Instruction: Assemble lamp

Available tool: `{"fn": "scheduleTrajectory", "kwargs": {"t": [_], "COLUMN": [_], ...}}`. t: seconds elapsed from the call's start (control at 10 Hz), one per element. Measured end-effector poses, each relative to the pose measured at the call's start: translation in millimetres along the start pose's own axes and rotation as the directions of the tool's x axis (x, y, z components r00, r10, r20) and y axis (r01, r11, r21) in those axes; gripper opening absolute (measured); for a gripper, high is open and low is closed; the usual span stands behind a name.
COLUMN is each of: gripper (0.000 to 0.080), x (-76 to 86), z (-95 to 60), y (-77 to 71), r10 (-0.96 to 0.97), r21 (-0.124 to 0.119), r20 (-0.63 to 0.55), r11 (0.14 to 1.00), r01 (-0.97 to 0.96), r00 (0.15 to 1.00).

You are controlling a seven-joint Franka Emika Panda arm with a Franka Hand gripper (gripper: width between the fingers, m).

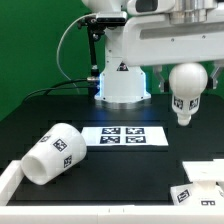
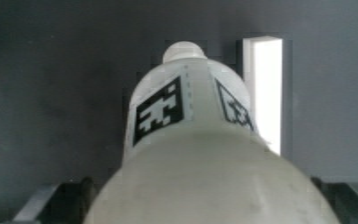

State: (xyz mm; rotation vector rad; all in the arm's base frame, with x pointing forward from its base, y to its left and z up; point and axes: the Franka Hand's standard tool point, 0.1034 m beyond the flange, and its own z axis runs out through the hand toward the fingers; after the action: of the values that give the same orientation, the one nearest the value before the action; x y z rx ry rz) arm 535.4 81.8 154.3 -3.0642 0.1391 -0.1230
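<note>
The round-headed bulb (image 1: 186,88) hangs in the air at the exterior view's right, stem down, held by my gripper (image 1: 187,66) well above the black table. In the wrist view the bulb (image 2: 194,140) fills the middle, its tagged stem pointing away, with dark fingers (image 2: 51,200) at either side of its head. The tapered shade (image 1: 53,153) lies on its side at the front left. The angular base (image 1: 200,183) sits at the front right, partly cut by the frame edge.
The marker board (image 1: 124,134) lies flat in the middle of the table. The white robot pedestal (image 1: 123,82) stands behind it. A white rim (image 1: 60,210) borders the table front.
</note>
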Motion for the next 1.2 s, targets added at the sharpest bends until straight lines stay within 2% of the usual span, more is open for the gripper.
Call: {"fn": "scheduleTrajectory", "kwargs": {"t": [0.2, 0.3, 0.4, 0.6, 0.7, 0.9, 1.0, 1.1, 1.2], "gripper": [0.0574, 0.0574, 0.0574, 0.0574, 0.0574, 0.0574, 0.0574, 0.0574, 0.0574], "x": [7.5, 20.0, 43.0, 69.0, 70.9, 69.4, 69.0, 74.4, 88.7], "z": [-0.2, -4.7, -11.2, -10.1, -7.0, -6.2, -4.4, -4.0, -3.8], "y": [-3.0, -5.5, -8.0, -17.0, -20.8, -19.3, -15.1, -4.6, -0.5], "r10": [-0.014, -0.028, -0.028, -0.056, -0.077, -0.07, -0.1, -0.119, -0.117], "r21": [0.008, 0.007, 0.013, 0.007, -0.002, -0.001, -0.017, -0.035, -0.042], "r20": [-0.143, -0.182, -0.274, -0.378, -0.401, -0.39, -0.37, -0.332, -0.315], "r11": [1.0, 1.0, 0.999, 0.998, 0.997, 0.997, 0.995, 0.993, 0.993], "r01": [0.015, 0.03, 0.033, 0.064, 0.083, 0.076, 0.1, 0.114, 0.109], "r00": [0.99, 0.983, 0.961, 0.924, 0.913, 0.918, 0.924, 0.936, 0.942]}}
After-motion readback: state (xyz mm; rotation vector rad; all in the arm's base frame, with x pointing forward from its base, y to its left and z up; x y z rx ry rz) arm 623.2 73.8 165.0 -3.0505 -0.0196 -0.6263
